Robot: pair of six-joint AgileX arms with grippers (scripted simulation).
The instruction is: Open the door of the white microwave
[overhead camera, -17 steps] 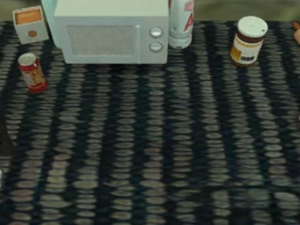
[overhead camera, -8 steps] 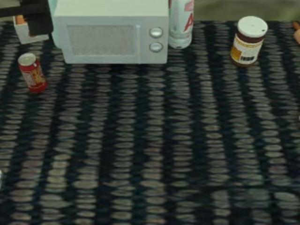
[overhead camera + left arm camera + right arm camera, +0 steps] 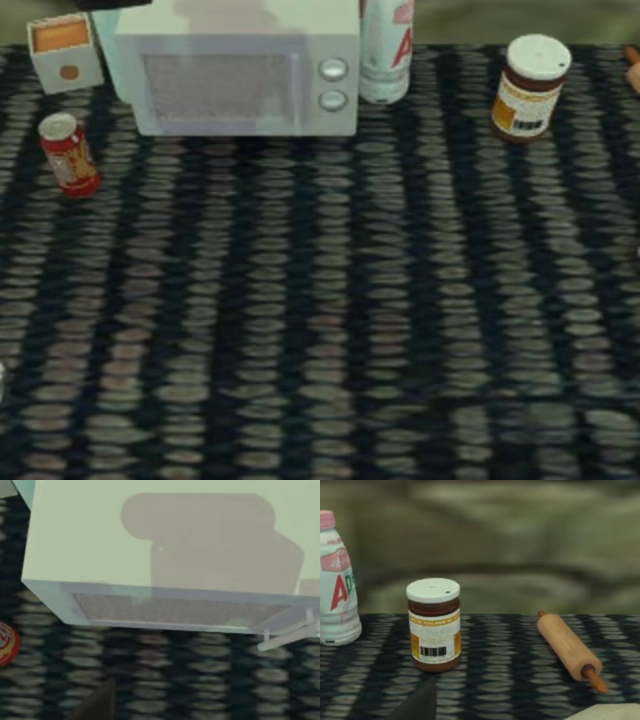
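Microwave (image 3: 238, 62) upper left of top view, door (image 3: 215, 87) shut flush. Approach step: left tool (image 3: 112, 3) barely showing at top edge, opening cannot tell. Next calls for catching door's edge, swinging outward. Right tool unseen.

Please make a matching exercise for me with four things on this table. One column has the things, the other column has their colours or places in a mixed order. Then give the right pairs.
Things:
1. white microwave
2. red can
3. brown jar
4. rolling pin

Descriptions:
A. lies on its side, wooden, seen in the right wrist view
B. stands to the right of the white bottle, white lid
C. door shut, two silver knobs
D. in front of the small box with orange top, near the table's left side

Pairs: 1-C, 2-D, 3-B, 4-A
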